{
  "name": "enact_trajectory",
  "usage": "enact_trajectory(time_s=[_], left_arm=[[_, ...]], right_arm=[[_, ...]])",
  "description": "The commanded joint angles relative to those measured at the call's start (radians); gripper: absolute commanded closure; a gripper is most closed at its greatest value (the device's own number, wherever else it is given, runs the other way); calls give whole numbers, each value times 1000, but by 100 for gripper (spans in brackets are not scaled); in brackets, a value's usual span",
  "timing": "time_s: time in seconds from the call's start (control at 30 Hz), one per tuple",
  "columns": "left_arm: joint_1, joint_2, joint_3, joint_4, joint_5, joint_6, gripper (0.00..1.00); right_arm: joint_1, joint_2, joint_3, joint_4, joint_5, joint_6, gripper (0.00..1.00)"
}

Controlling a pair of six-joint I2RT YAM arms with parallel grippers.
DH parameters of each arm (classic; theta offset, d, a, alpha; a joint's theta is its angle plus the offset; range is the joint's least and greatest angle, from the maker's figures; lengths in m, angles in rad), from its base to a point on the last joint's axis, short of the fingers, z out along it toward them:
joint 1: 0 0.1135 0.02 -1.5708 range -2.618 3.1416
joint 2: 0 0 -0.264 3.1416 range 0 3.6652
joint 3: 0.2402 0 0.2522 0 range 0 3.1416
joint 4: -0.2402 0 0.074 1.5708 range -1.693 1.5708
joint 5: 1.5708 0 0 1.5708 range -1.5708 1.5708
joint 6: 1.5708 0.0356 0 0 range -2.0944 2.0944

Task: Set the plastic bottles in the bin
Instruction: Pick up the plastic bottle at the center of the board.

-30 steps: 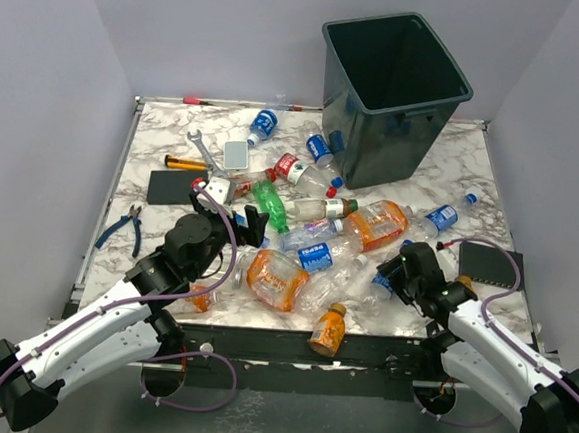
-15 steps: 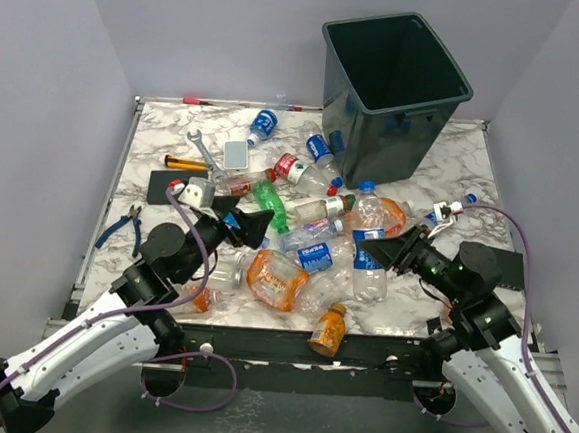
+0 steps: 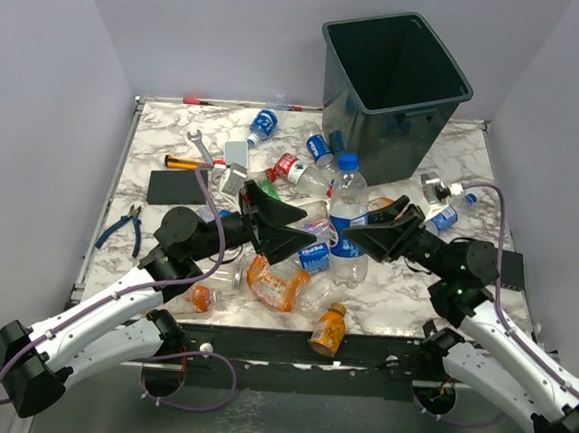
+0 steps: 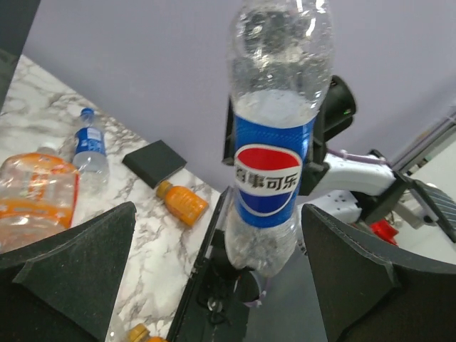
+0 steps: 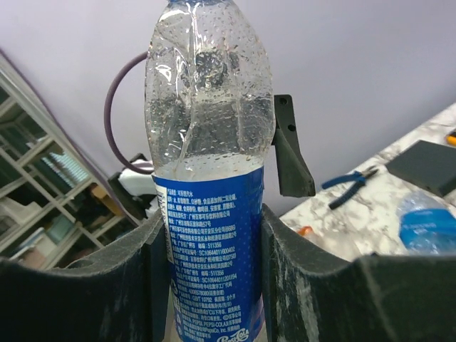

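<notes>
My right gripper is shut on a clear plastic bottle with a blue label and blue cap, held upright above the pile in mid-table. In the right wrist view the fingers clamp the bottle's label. My left gripper is open and empty, its jaws wide and pointing at that bottle from the left; the bottle fills the middle of the left wrist view. Several more bottles lie on the marble table, including a crushed orange one. The dark bin stands at the back right, behind the held bottle.
A wrench, blue-handled pliers, a black slab and a grey slab lie on the left. Another black slab sits at the right edge. A small orange bottle lies at the front edge.
My right gripper has lifted the blue-label bottle off the table and carried it up and left, upright. My left gripper has swung right toward it with its jaws open.
</notes>
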Motion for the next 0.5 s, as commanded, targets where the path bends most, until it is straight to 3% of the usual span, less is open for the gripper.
enact_trajectory(time_s=[0.0,0.23,0.47], left_arm=[[-11,-5,0,153,71,-77,1],[-21,-8,8,187,66,-67,1],[-39,12,-12,187,70,-81,1]], right_arm=[[107,105,30,279,136,17,56],[188,281,70,491,233,78,57],[223,339,66,599,320,116,57]])
